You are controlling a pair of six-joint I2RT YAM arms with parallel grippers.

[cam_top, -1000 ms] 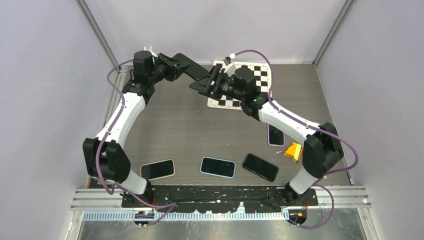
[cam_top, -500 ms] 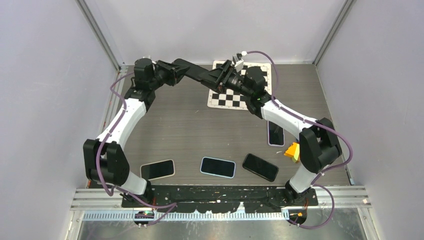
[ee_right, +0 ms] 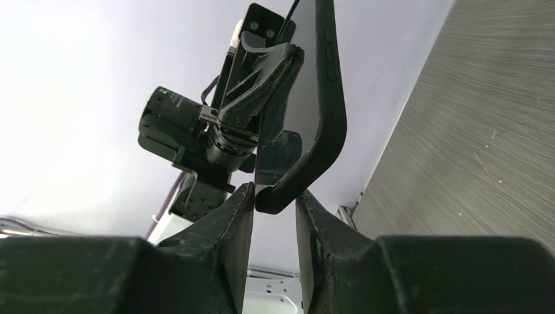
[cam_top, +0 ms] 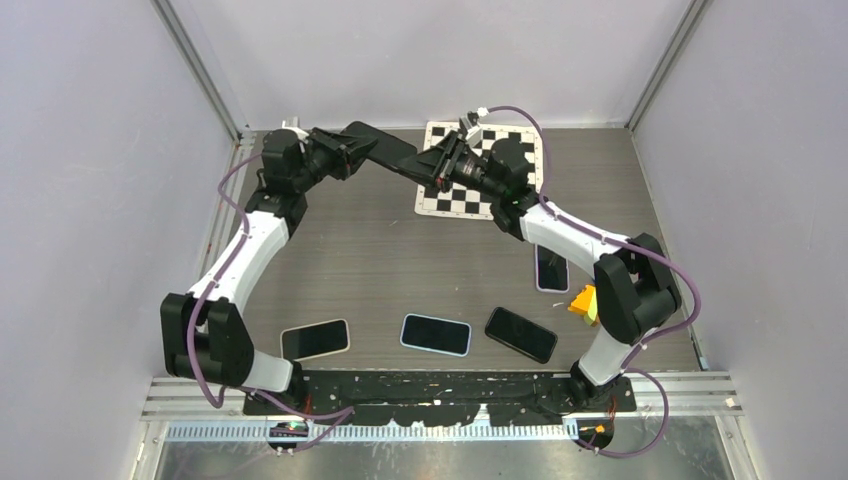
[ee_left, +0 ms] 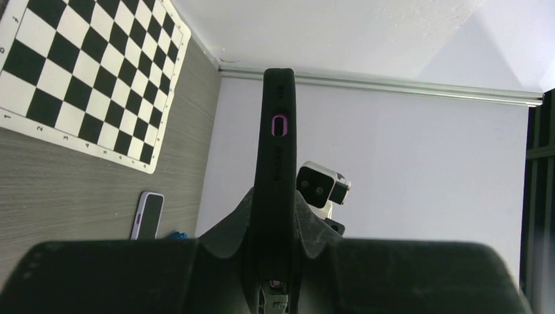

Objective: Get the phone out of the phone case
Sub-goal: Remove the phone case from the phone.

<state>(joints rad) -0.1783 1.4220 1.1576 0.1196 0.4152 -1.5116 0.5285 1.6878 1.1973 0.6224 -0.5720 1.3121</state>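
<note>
While the left gripper (ee_left: 275,219) stays with its jaws clamped across the black phone case (ee_left: 277,118), held in the air well above the tabletop (cam_top: 380,250), the change over the last second lies further right. The right wrist has pulled back and rightward over the checkerboard mat (cam_top: 455,197). The right gripper (ee_right: 275,196) now has its jaws closing around the case's corner, which still fits snugly on the phone (ee_right: 302,85) seated inside. No lip is peeled back, and the phone is not yet free.
</note>
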